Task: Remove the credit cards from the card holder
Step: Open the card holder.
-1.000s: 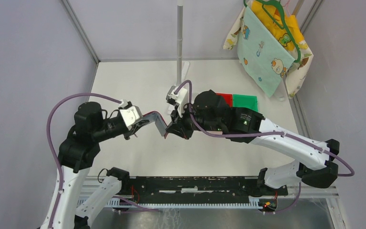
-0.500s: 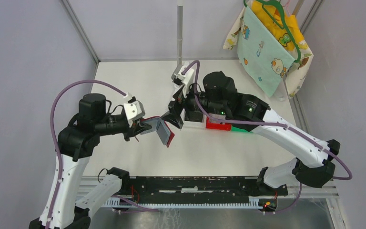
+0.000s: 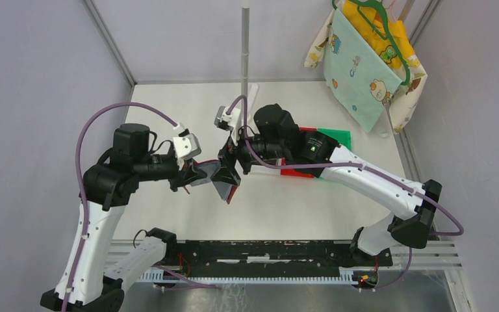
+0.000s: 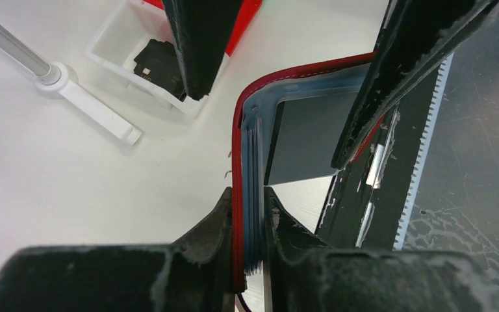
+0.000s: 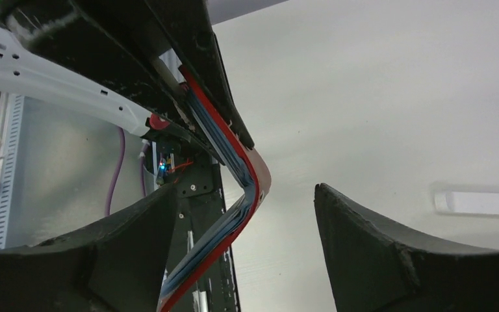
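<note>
The red card holder (image 3: 225,186) hangs half open above the table between the two arms. My left gripper (image 3: 193,173) is shut on one flap, red cover and grey-blue layers pinched between its fingers (image 4: 216,218). In the left wrist view the card holder (image 4: 236,149) bends away to the right. The grey-blue edges (image 4: 255,162) are stacked inside it, and I cannot tell credit cards from pocket panels. My right gripper (image 3: 231,170) is open and straddles the free flap. In the right wrist view the card holder (image 5: 255,185) stands between the jaws of the right gripper (image 5: 243,192), touching neither.
A white tray (image 4: 114,40) with a black lumpy item (image 4: 159,62) stands behind the holder, beside a grey pole (image 3: 245,52). Red (image 3: 297,172) and green (image 3: 335,138) bins lie under the right arm. Clothes (image 3: 364,58) hang at the back right. A black rail (image 3: 266,250) runs along the front edge.
The right gripper let go of the holder, opened, drew back, then came forward around the free flap. The left gripper tightened on its flap and turned the holder slightly.
</note>
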Controlling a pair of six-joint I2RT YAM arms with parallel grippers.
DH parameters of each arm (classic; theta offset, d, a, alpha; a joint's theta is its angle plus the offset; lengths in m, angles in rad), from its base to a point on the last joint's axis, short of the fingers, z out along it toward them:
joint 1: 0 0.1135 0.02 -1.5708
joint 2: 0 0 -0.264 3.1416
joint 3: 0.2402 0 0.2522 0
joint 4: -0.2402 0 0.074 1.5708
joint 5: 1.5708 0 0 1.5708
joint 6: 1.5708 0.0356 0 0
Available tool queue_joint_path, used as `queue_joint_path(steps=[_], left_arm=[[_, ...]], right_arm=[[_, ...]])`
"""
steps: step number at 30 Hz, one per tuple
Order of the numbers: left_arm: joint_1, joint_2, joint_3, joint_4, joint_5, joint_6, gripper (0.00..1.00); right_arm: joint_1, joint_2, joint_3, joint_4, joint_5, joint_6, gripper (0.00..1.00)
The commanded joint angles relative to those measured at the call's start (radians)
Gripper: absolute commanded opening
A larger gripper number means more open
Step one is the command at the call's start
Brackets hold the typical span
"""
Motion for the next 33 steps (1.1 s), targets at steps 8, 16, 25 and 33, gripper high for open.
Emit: queue_joint_path(steps=[8,16,25,33], left_arm=[[0.003,0.039,0.117,-0.085,0.09,0.091,0.09],[0.004,0.081,0.128,-0.132,0.168,0.08,0.36],[0.003,0.062,0.071,0.017,0.159,-0.126,1.0],[0.004,-0.109,-0.098,0.275,-0.011,-0.292,1.0]], right_arm=[[0.0,-0.027,-0.097,0.145,-0.188,0.037,0.21],[-0.005,-0.127,-0.279,0.358,-0.356,0.11,0.0],[-0.151,-0.281,-0.574,0.824,-0.414,0.471,0.0],[-0.157,-0.283,-0.606,0.958,-0.326,0.688,0.0]])
